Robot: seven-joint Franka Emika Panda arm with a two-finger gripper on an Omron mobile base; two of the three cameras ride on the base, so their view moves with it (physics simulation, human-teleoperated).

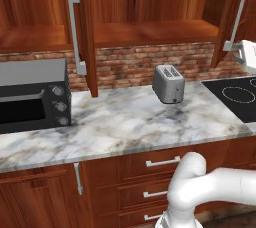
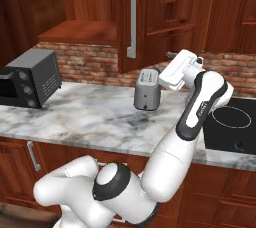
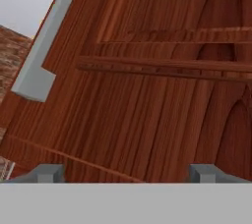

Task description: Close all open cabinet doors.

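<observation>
Jaws stand wide apart before a reddish-brown cabinet door (image 3: 147,95) with a silver-grey bar handle (image 3: 47,46).

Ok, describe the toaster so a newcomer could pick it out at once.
Start at the marble counter under the open upper cabinets. Between the black microwave at one end and the cooktop at the other stands the toaster, alone against the brick wall: small, silver-grey, two slots on top.

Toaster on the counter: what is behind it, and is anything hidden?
Behind the toaster runs the red brick backsplash, under the open cabinet's bare shelf. The wall directly behind the toaster's body is covered.
</observation>
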